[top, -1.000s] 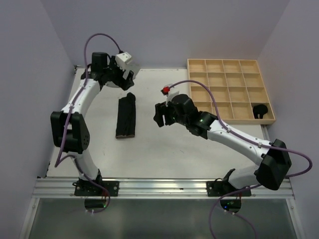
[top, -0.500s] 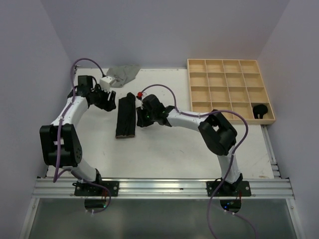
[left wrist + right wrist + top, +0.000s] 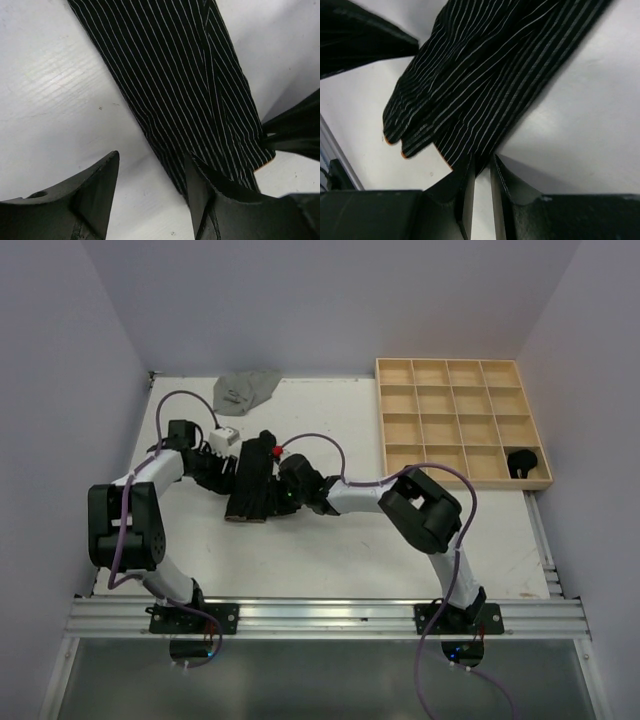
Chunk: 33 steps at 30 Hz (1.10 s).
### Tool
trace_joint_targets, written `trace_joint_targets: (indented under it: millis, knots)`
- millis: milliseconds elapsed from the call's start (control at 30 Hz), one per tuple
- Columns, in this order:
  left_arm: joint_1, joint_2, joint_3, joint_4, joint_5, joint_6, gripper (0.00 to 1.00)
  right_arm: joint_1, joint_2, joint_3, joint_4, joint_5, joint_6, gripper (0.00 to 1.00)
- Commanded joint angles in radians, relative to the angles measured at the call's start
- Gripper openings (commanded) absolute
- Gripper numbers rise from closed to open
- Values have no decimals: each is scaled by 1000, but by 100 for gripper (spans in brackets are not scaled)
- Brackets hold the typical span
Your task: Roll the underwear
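- Black pinstriped underwear point(image 3: 250, 498) lies folded into a long narrow strip on the white surface point(image 3: 330, 550), left of centre in the top view. Its near end points toward the arm bases.
- At that near end the left gripper point(image 3: 151, 165) has its jaws spread wide. They straddle the strip's left edge, with one finger on bare surface and the other at the cloth.
- From the other side, the right gripper point(image 3: 481, 165) meets the same end. Its jaws are almost together, leaving only a thin slot. The cloth's edge sits right at the tips, but I cannot tell whether it is pinched.
- My reading is that the folding is done and the roll is about to start. The next move calls for both grippers to catch the near hem evenly and turn it over away from the bases, keeping the strip straight so the roll stays tight.
- Farther back, near the top edge, grey briefs point(image 3: 245, 390) lie crumpled and unrolled.
- In the upper right, a wooden tray point(image 3: 448, 361) holds one rolled black piece point(image 3: 520, 461) in its nearest right compartment.
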Motion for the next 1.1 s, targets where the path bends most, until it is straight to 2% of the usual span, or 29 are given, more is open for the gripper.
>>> trace_joint_targets:
  millis: [0,233,467,600,867,1067]
  knots:
    - [7,27,11,19,45,14,58,47,28,-21,58,7,60,23]
    - [7,-140,10,-33,64,98,58,121,-1,-125,184,25,188,25]
    - [-2,-261,19,-294,-16,317,58,123,-188,-197,207,137,233,31]
    - [-9,-289,-1,-400,-59,393,58,130,-188,-165,218,90,271,30]
    - [-32,-188,-33,-350,-54,354,57,140,-25,-49,218,95,271,30]
    - [-33,-50,36,-258,-9,269,57,129,98,28,204,105,277,28]
